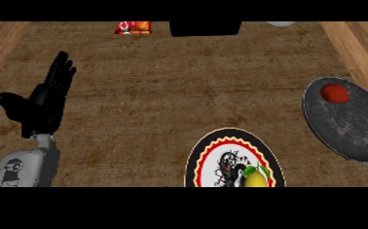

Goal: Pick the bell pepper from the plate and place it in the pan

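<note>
- Red round bell pepper lies in the grey round pan at the tabletop's right edge.
- Black left robot hand rests open, empty, near the left edge.

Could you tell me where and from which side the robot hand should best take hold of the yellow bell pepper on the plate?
Probably across the rounded body of the bell pepper, coming from above and the right. It lies low on the plate near the right rim, so its sides are free there, and the pan is on that side. Its lower part is cut off from view.
</note>
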`<act>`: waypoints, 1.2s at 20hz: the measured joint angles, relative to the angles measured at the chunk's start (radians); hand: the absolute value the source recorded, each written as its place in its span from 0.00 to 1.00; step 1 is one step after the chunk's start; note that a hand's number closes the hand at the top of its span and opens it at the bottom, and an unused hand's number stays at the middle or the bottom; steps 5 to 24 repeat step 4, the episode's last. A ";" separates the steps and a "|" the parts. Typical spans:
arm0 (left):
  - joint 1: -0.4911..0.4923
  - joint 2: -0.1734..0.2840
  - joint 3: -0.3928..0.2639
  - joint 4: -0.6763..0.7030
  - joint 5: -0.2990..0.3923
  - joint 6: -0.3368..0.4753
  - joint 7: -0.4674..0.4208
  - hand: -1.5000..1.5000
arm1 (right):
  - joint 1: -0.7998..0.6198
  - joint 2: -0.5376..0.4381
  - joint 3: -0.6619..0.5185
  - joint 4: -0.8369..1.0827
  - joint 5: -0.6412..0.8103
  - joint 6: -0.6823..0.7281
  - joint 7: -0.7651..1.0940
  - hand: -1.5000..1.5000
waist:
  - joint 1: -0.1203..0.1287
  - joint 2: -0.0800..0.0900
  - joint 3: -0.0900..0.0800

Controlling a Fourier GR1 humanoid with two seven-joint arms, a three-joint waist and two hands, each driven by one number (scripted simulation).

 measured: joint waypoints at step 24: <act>0.006 0.001 -0.008 -0.020 -0.009 0.001 0.007 0.50 | 0.137 0.051 0.001 -0.156 -0.049 0.010 0.026 0.00 | 0.006 0.001 0.000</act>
